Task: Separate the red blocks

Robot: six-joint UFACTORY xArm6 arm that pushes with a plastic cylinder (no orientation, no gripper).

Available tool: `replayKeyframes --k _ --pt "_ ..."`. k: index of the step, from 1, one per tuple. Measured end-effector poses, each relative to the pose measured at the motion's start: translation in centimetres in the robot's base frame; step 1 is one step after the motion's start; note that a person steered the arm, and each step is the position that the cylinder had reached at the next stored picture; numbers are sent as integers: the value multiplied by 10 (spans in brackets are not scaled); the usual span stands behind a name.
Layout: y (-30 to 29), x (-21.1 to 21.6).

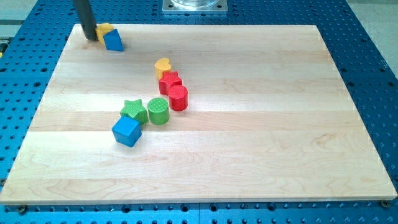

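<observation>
A pale wooden worktop [249, 155] lay on a blue perforated base [373, 68], with a metal plate [194, 5] at the view's top edge. My tip [91, 38] stood at the worktop's far left corner, touching or just beside a yellow block [104, 30], whose shape was partly hidden, and a blue block [114, 40] of wedge-like form lay against that yellow one on the side away from the tip. There was no hand on the rod, only the bare tip, so nothing opened or closed. No container showed anywhere on the worktop.

Well apart from the tip, toward the view's right and bottom, the red star block [169, 81] and the red cylinder block [178, 98] sat touching each other. A yellow heart block [163, 65] touched the star on the side nearer the tip. Farther down, a green cylinder block [158, 111] sat just beside the red cylinder, a green star block [134, 111] pressed against it, and a blue cube block [127, 131] touched the green star.
</observation>
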State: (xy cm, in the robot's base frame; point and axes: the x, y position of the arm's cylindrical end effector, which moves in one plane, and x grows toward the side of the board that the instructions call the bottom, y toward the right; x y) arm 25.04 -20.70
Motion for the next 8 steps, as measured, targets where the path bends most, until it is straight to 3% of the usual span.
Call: replayKeyframes --k 1,2,3,4,6,7,8 --pt "65 12" --pt "71 56" --pt "97 55" --pt "173 64" --pt "121 161" --pt "108 161" --pt "180 148"
